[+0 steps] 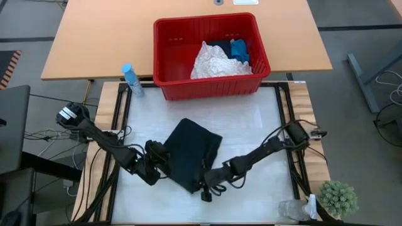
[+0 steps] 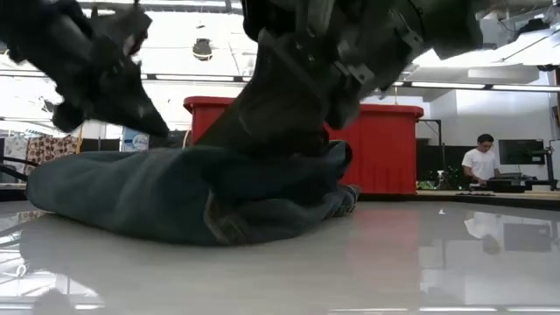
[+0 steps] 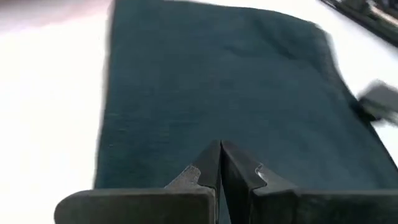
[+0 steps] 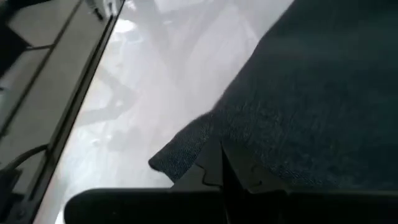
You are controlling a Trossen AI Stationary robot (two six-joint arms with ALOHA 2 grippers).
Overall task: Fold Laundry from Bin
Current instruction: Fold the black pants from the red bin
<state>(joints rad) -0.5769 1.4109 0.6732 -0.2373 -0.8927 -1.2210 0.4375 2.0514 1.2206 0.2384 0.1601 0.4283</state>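
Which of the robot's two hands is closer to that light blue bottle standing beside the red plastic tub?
The left. The left hand sits at the dark folded garment's left edge, on the light blue bottle's side of the table. The right hand is at the garment's near corner, farther away.

One red bin (image 1: 171, 63), three cloths in it, one dark garment (image 1: 191, 154) outside, one spray bottle (image 1: 132, 80), one plant (image 1: 338, 198).

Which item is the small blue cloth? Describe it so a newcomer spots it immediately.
Find the red bin at the table's far edge. Inside, at its right end, the blue cloth lies beside a crumpled white cloth. It is the only bright blue piece there.
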